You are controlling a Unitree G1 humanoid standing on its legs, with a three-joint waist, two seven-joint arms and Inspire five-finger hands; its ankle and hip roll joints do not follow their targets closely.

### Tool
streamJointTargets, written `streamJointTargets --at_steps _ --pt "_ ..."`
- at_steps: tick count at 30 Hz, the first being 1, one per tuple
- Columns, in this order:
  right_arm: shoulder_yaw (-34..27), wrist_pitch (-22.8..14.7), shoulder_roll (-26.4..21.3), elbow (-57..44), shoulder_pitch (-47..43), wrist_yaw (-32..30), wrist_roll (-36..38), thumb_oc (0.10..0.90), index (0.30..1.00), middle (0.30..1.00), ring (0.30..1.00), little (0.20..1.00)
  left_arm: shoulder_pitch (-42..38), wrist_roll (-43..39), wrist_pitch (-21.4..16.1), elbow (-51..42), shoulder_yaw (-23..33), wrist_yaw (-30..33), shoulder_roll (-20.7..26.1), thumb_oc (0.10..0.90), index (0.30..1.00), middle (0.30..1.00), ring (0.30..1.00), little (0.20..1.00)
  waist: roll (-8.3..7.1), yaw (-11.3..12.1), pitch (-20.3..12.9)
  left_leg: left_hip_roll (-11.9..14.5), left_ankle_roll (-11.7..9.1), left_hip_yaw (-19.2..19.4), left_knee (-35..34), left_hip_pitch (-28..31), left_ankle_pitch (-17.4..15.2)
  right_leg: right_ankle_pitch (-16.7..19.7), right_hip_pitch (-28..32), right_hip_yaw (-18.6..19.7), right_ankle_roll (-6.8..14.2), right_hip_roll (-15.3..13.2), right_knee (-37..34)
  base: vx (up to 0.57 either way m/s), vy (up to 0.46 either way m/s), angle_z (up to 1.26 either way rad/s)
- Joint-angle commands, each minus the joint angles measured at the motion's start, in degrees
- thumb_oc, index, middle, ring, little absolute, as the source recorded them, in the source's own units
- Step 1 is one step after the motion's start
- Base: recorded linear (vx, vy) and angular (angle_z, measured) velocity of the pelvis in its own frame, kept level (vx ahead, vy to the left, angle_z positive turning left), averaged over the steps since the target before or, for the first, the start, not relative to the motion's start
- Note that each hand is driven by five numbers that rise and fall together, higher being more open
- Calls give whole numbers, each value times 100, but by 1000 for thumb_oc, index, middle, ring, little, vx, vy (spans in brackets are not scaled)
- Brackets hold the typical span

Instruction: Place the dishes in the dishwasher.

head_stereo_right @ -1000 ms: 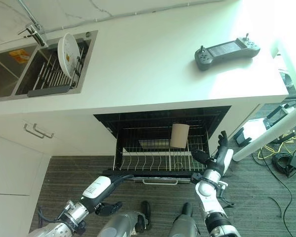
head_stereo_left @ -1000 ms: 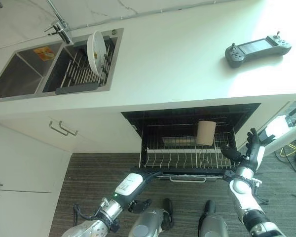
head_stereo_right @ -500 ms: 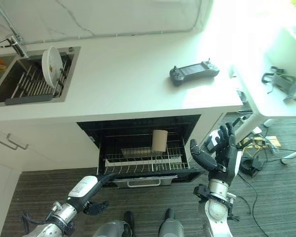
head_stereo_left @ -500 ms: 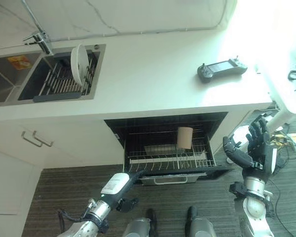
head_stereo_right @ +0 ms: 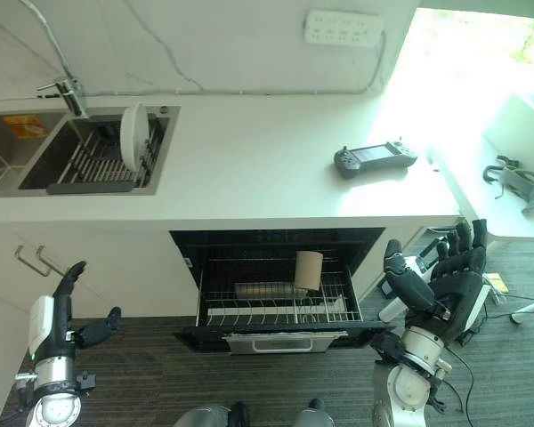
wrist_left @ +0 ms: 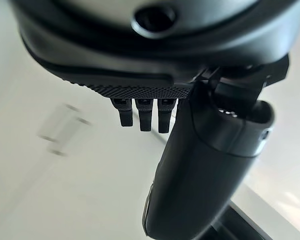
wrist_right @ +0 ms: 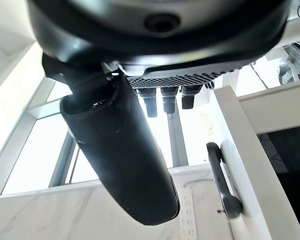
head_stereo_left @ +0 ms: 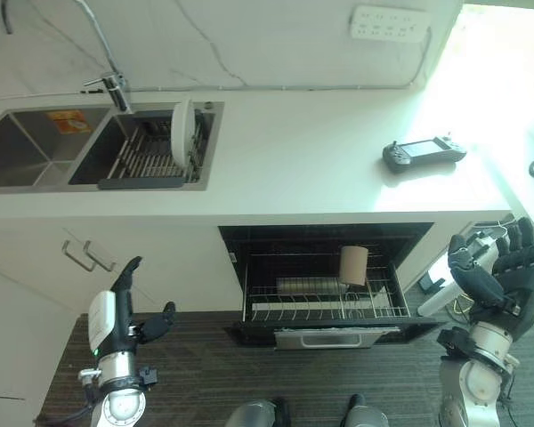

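Observation:
A white plate (head_stereo_left: 182,133) stands on edge in the drying rack (head_stereo_left: 147,149) inside the right sink basin. Below the counter the dishwasher (head_stereo_left: 325,267) is open, its wire rack (head_stereo_left: 325,307) pulled out. In that rack a tan cup (head_stereo_left: 352,264) stands upright beside a long metal holder. My left hand (head_stereo_left: 116,313) is raised in front of the white cabinet, left of the dishwasher, fingers straight and empty. To the right of the dishwasher my right hand (head_stereo_left: 509,277) is also up, open and holding nothing.
A dark handheld controller (head_stereo_left: 424,153) lies on the white counter (head_stereo_left: 311,169) at the right. The left sink basin (head_stereo_left: 31,156) and a tap (head_stereo_left: 114,84) are at the back left. Cabinet handles (head_stereo_left: 84,256) sit under the sink. A white table leg (head_stereo_right: 409,294) stands behind my right hand.
The camera has pulled back and up. Both hands have drawn away from the dishwasher rack and risen; the left hand has swung left, in front of the cabinet.

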Motion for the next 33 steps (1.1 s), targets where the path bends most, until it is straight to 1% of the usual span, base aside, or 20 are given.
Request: streamJointTargets --at_steps 1,2,4,5,6,7,9,10,12,14,16,18,20,22,25,26,27,28,30,33 --pt "-263 -565 -360 -372 -476 218 83 800 900 900 900 900 -337 -442 145 -368 302 209 117 800 900 900 900 900 71 -7 98 -49 -54 -372 -651 510 -601 -846 379 -63 138 911 512 -8 -80 -15" --pt "-253 -614 -394 -362 -471 235 98 800 900 900 900 900 -313 -510 272 -222 238 85 21 800 900 900 900 900 37 -15 110 -75 -94 -363 -651 466 -572 -821 343 -89 62 1174 400 9 -88 -12" --pt "-223 -769 -460 -255 -516 367 253 800 900 900 900 900 -245 -694 499 71 145 -175 -151 800 900 900 900 900 -28 66 183 -66 -170 -174 -651 495 -569 -935 481 -394 -24 1295 87 16 -98 -2" --pt "-189 -796 -498 -191 -571 462 360 800 900 900 900 900 -232 -840 600 248 88 -287 -233 800 900 900 900 900 -16 71 205 -40 -189 -188 -651 501 -540 -890 458 -359 -14 1276 81 22 -123 -5" --pt "-200 -804 -575 -178 -573 496 490 800 900 900 900 900 -268 -1090 737 492 -11 -527 -321 800 900 900 900 900 -19 35 214 -72 -188 -264 -651 495 -523 -986 455 -178 -84 1399 -60 28 -94 -44" --pt "-219 -790 -614 -177 -582 527 549 800 900 900 900 900 -277 -1221 785 621 -54 -623 -379 800 900 900 900 900 -17 34 217 -72 -200 -268 -651 502 -503 -1038 479 -185 -128 1413 -101 55 -139 -40" --pt "-260 -715 -740 -138 -706 638 683 800 900 900 900 900 -310 -1876 1288 1488 -147 -1586 -758 800 900 900 900 900 -57 64 197 -146 -240 -181 -651 589 -456 -1447 471 -218 -282 1358 -101 96 -110 -9" --pt "-305 -639 -844 -164 -763 660 720 800 900 900 900 900 -348 -2026 1355 2146 -288 -2019 -976 800 900 900 900 900 -72 43 189 -236 -236 -179 -651 697 -393 -1546 459 -114 -351 1350 -101 138 -53 1" --pt "-383 -494 -1027 -257 -858 567 718 800 900 900 900 900 -413 -2197 1502 2727 -529 -2532 -1251 800 900 900 900 900 -174 42 237 -324 -303 34 -651 879 -243 -1585 535 -128 -455 1207 -101 130 -20 -18" --pt "-440 -400 -1168 -321 -939 377 714 800 900 900 900 900 -476 -2340 1575 3079 -750 -2702 -1395 800 900 900 900 900 -296 79 333 -362 -494 6 -648 837 181 -1551 598 -49 -537 1090 -101 84 48 -10" --pt "-479 -270 -1219 -382 -1078 145 537 800 900 900 900 900 -522 -2572 1681 3318 -777 -2819 -1499 800 900 900 900 900 -297 74 393 -77 -636 -24 -651 611 381 -1574 703 8 -573 1106 -101 84 183 16" --pt "-440 -108 -1251 -472 -1177 29 379 800 900 900 900 900 -592 -2760 1834 3554 -678 -2906 -1534 800 900 900 900 900 -255 80 377 290 -804 -353 -651 248 528 -1652 773 130 -569 1142 -101 95 301 2" --pt "-452 -49 -1305 -481 -1226 -6 332 800 900 900 900 900 -641 -2691 1845 3820 -647 -3025 -1561 800 900 900 900 900 -243 96 342 464 -869 -603 -651 58 530 -1709 801 193 -566 1080 -101 90 340 -2" --pt "-517 -36 -1361 -499 -1215 -68 338 800 900 900 900 900 -701 -2549 1905 4015 -632 -3134 -1581 800 900 900 900 900 -206 60 269 616 -903 -621 -651 -39 500 -1732 781 135 -547 987 -101 71 366 -37" --pt "-712 18 -1375 -558 -1098 -234 428 800 900 900 900 900 -859 -2256 2235 4178 -753 -3370 -1561 800 900 900 900 900 -117 -70 179 696 -863 -363 -651 125 248 -1703 800 -89 -414 719 -101 111 588 -20" --pt "-760 -69 -1276 -520 -1077 -379 362 800 900 900 900 900 -923 -2140 2413 4227 -950 -3566 -1517 800 900 900 900 900 -60 -89 149 477 -708 -434 -651 296 25 -1534 730 -67 -252 540 -101 117 770 0" --pt "-789 -73 -1211 -531 -1085 -365 426 800 900 900 900 900 -955 -2144 2588 4210 -1049 -3668 -1478 800 900 900 900 900 -32 -81 136 357 -568 -445 -651 375 -85 -1445 704 -43 -188 459 -101 107 836 15" --pt "-787 -75 -1146 -555 -1161 -382 445 800 900 900 900 900 -983 -2356 2775 4209 -1103 -3779 -1439 800 900 900 900 900 -10 -66 108 275 -421 -381 -651 422 -188 -1291 678 -95 -108 410 -101 50 534 -12" --pt "-758 -65 -1078 -579 -1257 -347 405 800 900 900 900 900 -982 -2509 2912 4225 -1076 -3876 -1400 800 900 900 900 900 8 4 105 259 -321 -197 -651 472 -267 -1057 671 -361 -21 341 -101 42 320 -19" --pt "-658 45 -1046 -613 -1443 -243 498 800 900 900 900 900 -957 -2562 2994 4206 -1019 -3883 -1376 800 900 900 900 900 4 156 96 277 -271 20 -651 549 -461 -1025 712 -684 87 393 -101 16 174 -70"
